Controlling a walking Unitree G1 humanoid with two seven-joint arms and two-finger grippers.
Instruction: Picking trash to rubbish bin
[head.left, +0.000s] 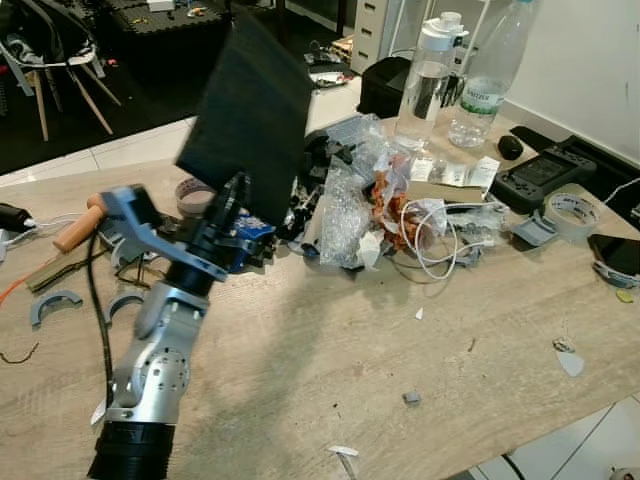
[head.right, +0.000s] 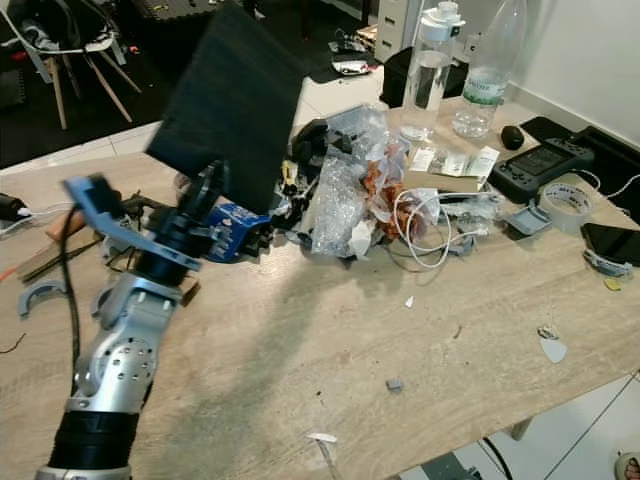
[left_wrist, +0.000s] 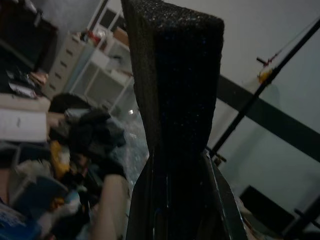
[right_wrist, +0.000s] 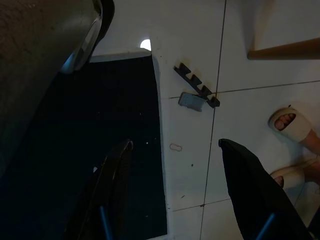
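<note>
Light wood-grain table (head.left: 330, 380), cluttered at its far side, small scraps near the front edge. Dark floor and white tiles beyond it. Flat square slab of black foam (head.left: 248, 112), coarse and speckled on its edge, held tilted above the table's left part. Left gripper (head.left: 232, 200) clamped on the slab's lower edge, fingers tight against both faces. Crumpled clear plastic wrap (head.left: 345, 215) heaped mid-table; two clear plastic bottles (head.left: 425, 85) behind. Right gripper (right_wrist: 175, 187) over white floor tiles, fingers spread wide, holding nothing.
</note>
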